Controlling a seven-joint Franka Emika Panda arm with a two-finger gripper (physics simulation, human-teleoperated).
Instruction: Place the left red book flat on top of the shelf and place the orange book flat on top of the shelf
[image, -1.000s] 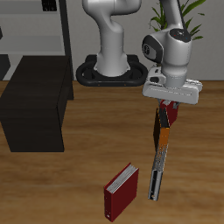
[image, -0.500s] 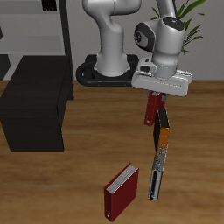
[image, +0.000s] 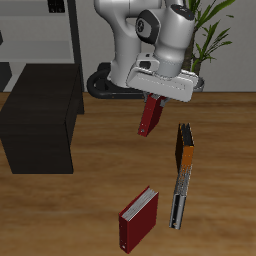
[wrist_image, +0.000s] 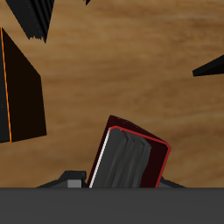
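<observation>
Bright red and hard-covered, the left red book (image: 151, 115) is held in the air, hanging tilted below the end effector (image: 158, 97), which is clamped on its upper edge; in the wrist view the left red book (wrist_image: 131, 160) is seen end-on, with its white page block framed by the red covers. The book is carried well above the wooden surface (image: 90, 200), between the shelf (image: 38, 115) and the spot where the orange book (image: 185, 148) stands on its edge. The book is judged to be stiff and fairly light, with smooth covers that could slip or swing in a narrow pinch, so a grip across both covers near the middle of an edge is thought safest. Since it hangs nearly upright, it would have to be turned level before being laid flat on the shelf's top. The orange book is seen beside a thin grey-and-black book (image: 179, 198), the two close together or touching end to end; it is expected to handle much the same and to need lifting by one long edge. Nearer the front edge a darker crimson book (image: 138, 220) lies apart from the others. Behind the shelf a tall grey rack (image: 60, 35) is partly visible, and a plant (image: 205, 25) is seen behind the arm.
</observation>
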